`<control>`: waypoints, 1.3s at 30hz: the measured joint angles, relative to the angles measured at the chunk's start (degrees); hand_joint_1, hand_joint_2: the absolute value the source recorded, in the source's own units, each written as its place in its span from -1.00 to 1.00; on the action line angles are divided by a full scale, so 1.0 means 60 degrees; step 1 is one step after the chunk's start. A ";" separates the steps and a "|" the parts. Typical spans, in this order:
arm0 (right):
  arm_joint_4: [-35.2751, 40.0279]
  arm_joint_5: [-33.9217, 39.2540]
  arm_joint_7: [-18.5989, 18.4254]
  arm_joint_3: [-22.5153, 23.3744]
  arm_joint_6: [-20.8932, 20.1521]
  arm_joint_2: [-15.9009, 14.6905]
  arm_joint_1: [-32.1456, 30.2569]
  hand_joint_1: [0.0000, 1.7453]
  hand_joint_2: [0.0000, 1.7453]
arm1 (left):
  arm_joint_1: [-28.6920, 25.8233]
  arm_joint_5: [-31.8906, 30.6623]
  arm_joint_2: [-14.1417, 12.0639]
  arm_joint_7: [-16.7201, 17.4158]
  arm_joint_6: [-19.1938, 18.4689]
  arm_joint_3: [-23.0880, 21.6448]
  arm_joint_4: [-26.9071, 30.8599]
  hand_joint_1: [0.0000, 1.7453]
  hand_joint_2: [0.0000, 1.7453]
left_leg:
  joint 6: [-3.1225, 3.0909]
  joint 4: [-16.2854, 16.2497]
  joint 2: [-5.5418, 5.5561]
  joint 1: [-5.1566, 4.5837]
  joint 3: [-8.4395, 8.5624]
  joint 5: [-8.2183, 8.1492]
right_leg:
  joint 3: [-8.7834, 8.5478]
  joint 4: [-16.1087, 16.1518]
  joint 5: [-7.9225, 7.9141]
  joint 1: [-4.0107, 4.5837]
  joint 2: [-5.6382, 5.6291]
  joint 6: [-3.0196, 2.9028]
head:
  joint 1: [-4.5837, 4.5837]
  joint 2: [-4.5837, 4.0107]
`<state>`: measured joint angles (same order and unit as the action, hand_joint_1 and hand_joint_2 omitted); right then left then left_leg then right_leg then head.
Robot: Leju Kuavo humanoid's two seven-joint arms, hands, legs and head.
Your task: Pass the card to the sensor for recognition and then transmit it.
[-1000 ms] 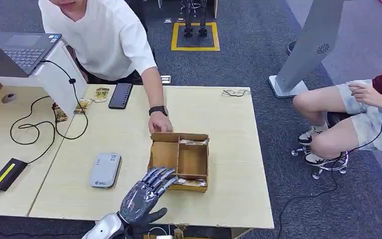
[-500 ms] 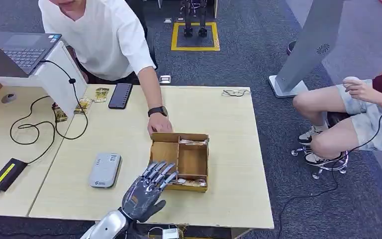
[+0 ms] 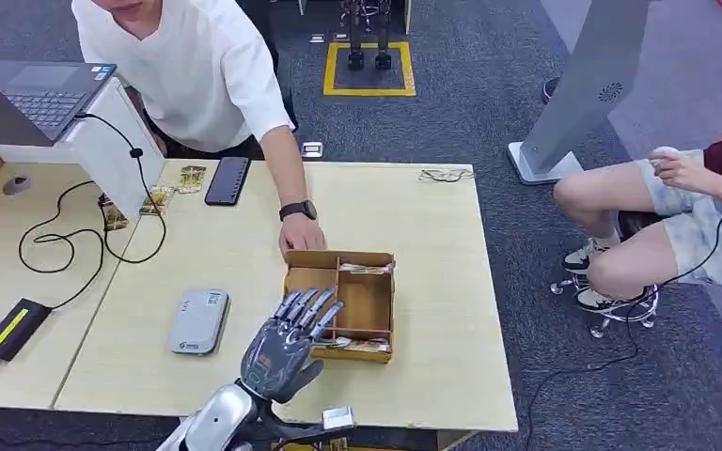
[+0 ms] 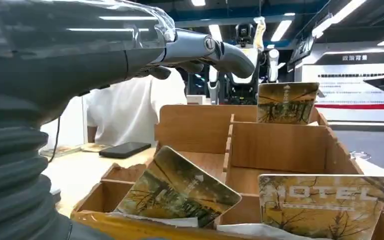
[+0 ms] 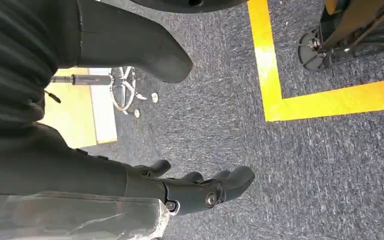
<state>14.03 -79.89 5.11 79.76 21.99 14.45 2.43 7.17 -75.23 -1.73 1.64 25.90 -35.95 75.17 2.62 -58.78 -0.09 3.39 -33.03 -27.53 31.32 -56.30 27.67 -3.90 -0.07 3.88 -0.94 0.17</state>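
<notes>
The robot's left arm [image 3: 211,421] is silver metal with a smooth rounded forearm shell. Its left hand [image 3: 287,343] has a dark grey back with a bluish sheen and slim, segmented silver-grey fingers [image 3: 312,306]. Close up, a grey ribbed cover [image 4: 10,165] wraps the wrist under a glossy translucent shell. The right hand [image 5: 190,192] is dark grey, with a thick thumb [image 5: 135,47], rounded fingertips and small round screws.

The right hand [image 5: 180,192] is seen hanging above dark grey carpet [image 5: 280,165], its fingers [image 5: 235,180] open and extended with nothing held, while a yellow floor line [image 5: 275,75] is laid across the carpet beyond it.
</notes>
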 joint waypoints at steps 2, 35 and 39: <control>0.0000 0.0000 0.0000 0.0000 -0.0004 0.0000 0.0002 -1.00 1.00 | 0.0024 0.0000 0.0004 0.0000 -0.0007 0.0000 -0.0011 -1.00 1.00 | 0.0000 0.0000 0.0000 0.0000 0.0000 0.0000 | 0.0000 0.0000 0.0000 0.0000 0.0000 0.0000 | 0.0004 0.0000; -0.0051 -0.0179 -0.0095 -0.0193 -0.0047 -0.0069 0.0031 -1.00 1.00 | 0.0321 0.0481 -0.0197 -0.0456 -0.1056 -0.0590 -0.0575 -1.00 1.00 | 0.0000 0.0000 0.0000 0.0000 -0.0002 0.0000 | 0.0000 0.0000 0.0000 0.0000 -0.0001 0.0000 | 0.0000 0.0000; -0.0055 -0.0160 -0.0106 -0.0193 -0.0047 -0.0069 0.0032 -1.00 1.00 | 0.0321 0.0401 -0.0149 -0.0222 -0.0969 -0.0590 -0.0579 -1.00 1.00 | 0.0000 0.0000 0.0000 0.0000 -0.0002 0.0000 | 0.0001 0.0000 0.0000 0.0000 -0.0001 0.0000 | 0.0000 0.0000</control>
<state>13.70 -80.85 4.48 78.60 21.70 14.03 2.62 9.10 -72.83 -2.62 0.31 20.09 -39.50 71.69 2.62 -58.78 -0.09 3.39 -33.04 -27.53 31.33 -56.30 27.67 -3.90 -0.07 3.88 -0.94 0.17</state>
